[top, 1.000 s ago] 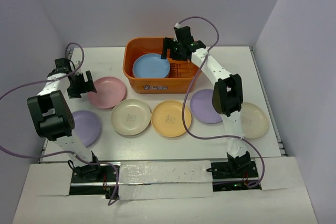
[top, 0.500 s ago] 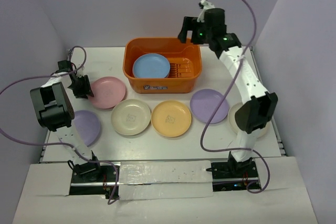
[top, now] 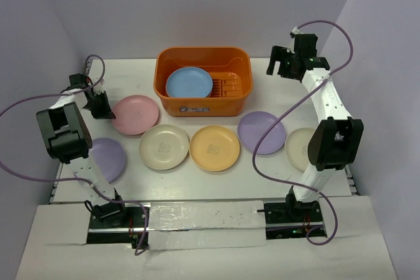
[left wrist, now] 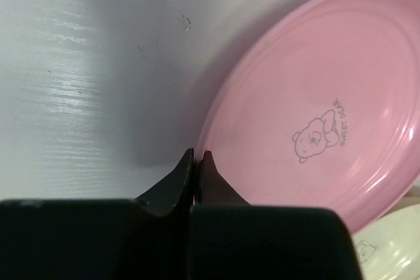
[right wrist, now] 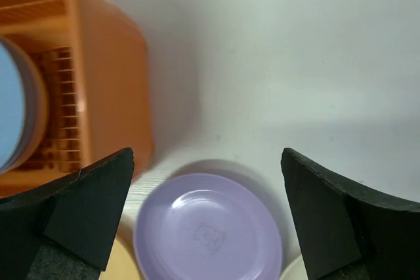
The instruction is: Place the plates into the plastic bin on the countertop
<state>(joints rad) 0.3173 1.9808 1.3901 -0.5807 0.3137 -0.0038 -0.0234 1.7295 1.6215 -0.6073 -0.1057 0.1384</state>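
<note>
- The left gripper sits at the rim of the pink plate, which lies to its right.
- The plastic bin, holding a blue plate, stands left of the right gripper.

Orange plastic bin sits at 12 o'clock on the white bench, with a blue plate flat in its 9 o'clock half. Pink plate lies at the bin's 8 o'clock. Row at 6: cream plate, yellow-orange plate, lavender plate, second cream plate. Second lavender plate sits way out at 8.
</note>
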